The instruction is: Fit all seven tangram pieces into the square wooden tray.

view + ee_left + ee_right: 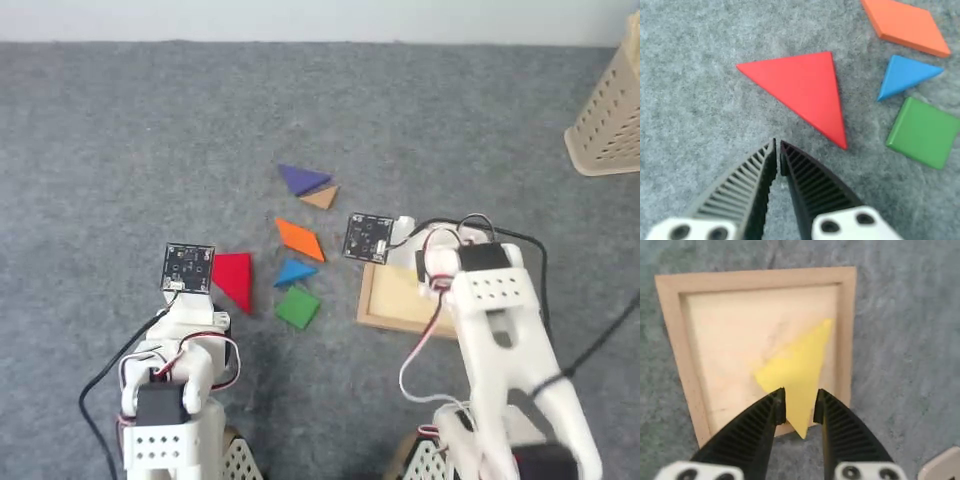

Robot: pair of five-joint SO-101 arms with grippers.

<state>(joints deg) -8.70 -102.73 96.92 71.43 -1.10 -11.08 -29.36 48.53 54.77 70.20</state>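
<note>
Here, starting at the jaws and working outward:

- The right gripper (800,407) is clamped on one sharp corner of the yellow triangle (795,365). That corner pokes past the fingertips and overhangs the tray's rim, so I judge the piece is held above the wood rather than lying in it.
- From the jaws, the triangle's long edge runs straight away along the inside of one tray wall, and its body spreads over the bare floor of the tray (670,320). The coming move turns on this: the piece needs lowering with that edge kept parallel to the wall and the overhanging corner brought inside the rim (otherwise it may perch on the frame).
- The left gripper (777,150) is closed on nothing, its tips just short of the red triangle (802,85), which lies flat on the grey carpet (690,100) directly ahead with one point nearest the jaws.
- Beyond the red piece lie the green square (922,132), the blue triangle (905,75) and the orange parallelogram (905,25), each apart from the others.
- Farthest off, the purple triangle (302,178) and the tan triangle (320,197) lie touching or nearly so. The left arm looks the nearer one to the red triangle.
</note>
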